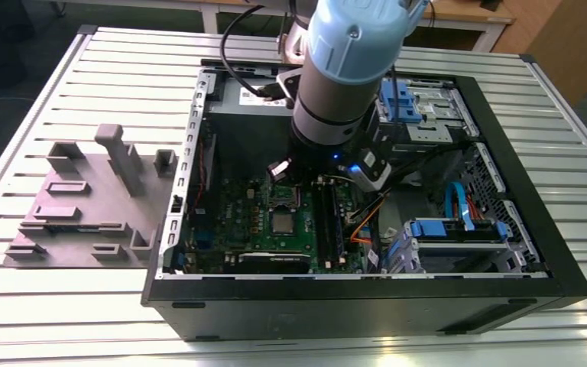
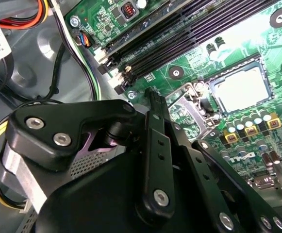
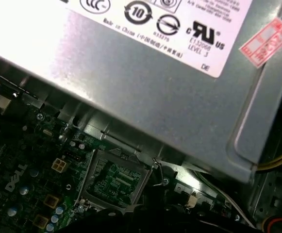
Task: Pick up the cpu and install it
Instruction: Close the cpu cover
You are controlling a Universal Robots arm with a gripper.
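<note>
Likely light, stiff and fragile, the cpu (image 2: 240, 90) lying in the socket (image 2: 238, 70) is best gripped by opposite rim edges; the end effector (image 2: 153, 111) stands fully shut

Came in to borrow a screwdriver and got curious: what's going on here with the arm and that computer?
A robot arm reaches down into an open computer case on a slatted table. Its end effector hangs over the motherboard. The cpu lies in its socket on the board, apart from the end effector, with the socket's metal frame flipped open beside it. A grey fixture sits at the exterior view's left of the case.
</note>
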